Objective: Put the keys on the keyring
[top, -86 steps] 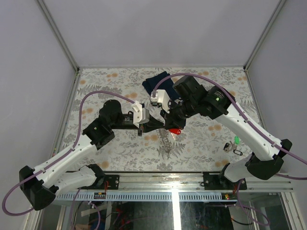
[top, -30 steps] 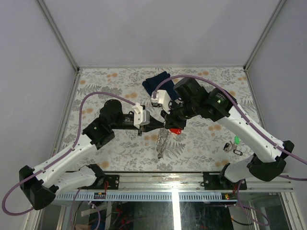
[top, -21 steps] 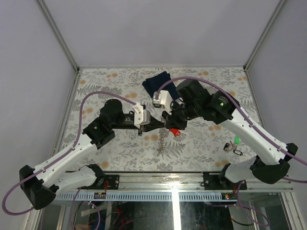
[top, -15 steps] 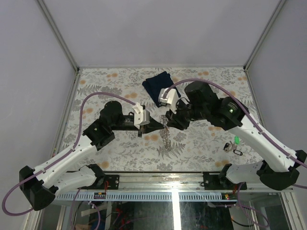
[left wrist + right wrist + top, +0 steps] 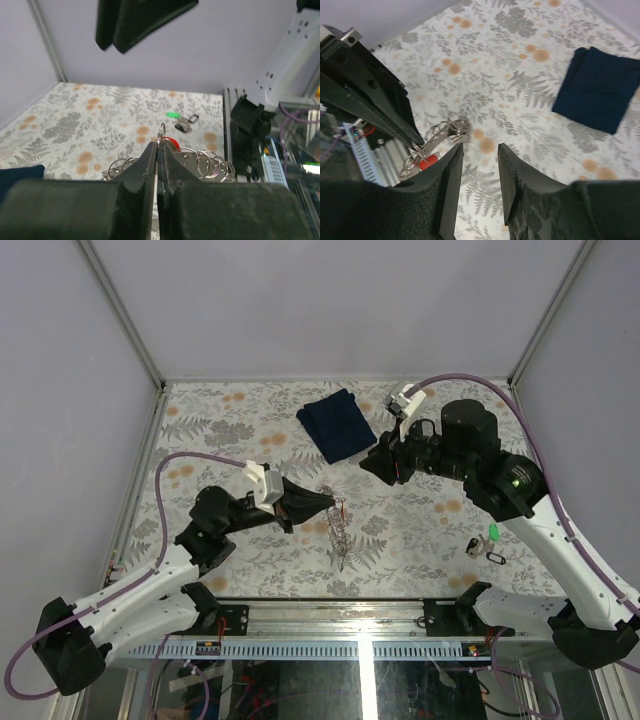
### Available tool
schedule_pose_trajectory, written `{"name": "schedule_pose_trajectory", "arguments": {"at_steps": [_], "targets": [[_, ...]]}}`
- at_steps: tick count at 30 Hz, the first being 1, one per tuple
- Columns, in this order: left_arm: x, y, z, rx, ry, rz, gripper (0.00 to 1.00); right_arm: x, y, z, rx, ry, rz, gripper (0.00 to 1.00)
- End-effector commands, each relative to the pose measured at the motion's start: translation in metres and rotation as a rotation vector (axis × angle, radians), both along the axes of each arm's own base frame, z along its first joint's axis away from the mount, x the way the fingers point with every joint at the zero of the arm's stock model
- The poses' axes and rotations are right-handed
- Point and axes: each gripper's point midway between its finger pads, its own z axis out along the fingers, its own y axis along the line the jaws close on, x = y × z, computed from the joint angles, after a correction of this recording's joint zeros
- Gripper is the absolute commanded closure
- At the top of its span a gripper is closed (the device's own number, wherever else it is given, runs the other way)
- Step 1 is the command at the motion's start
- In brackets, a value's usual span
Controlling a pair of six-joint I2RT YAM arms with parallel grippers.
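I'm clamping keyring (image 5: 338, 535) in left pincer (image 5: 330, 502), red key (image 5: 171, 142) probably threaded; right pincer (image 5: 479, 150) hanging apart, empty; green key (image 5: 493, 532) lying near right, not yet threaded.

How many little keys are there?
3: a red key at the keyring pinched by the left gripper; a green key and a black key lying near the right arm's base. Others may be hidden.

White links (image 5: 130, 587), black joints (image 5: 470, 426), purple cables (image 5: 455, 377), white wrist cameras (image 5: 262, 483), black wedge-fingered hands (image 5: 479, 150)
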Motion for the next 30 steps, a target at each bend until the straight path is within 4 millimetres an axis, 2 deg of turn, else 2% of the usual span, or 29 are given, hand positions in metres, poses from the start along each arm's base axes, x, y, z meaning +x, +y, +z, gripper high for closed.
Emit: {"name": "schedule_pose_trajectory", "arguments": {"at_steps": [1,10,17,23,30], "targets": [[-0.002,0.022,0.076,-0.336,-0.109,0.078,1.0,-0.016,0.021,0.026,0.197,0.069,0.117,0.59],[0.003,0.04,0.092,-0.48,-0.111,0.148,1.0,-0.037,0.04,0.041,0.353,0.134,0.257,0.56],[0.001,0.04,0.096,-0.49,-0.119,0.142,1.0,-0.031,0.048,0.033,0.386,0.173,0.258,0.55],[0.0,0.038,0.094,-0.478,-0.114,0.131,1.0,-0.031,0.051,0.034,0.398,0.171,0.274,0.55],[0.0,0.035,0.093,-0.465,-0.109,0.121,1.0,-0.035,0.056,0.033,0.414,0.19,0.316,0.6]]}}
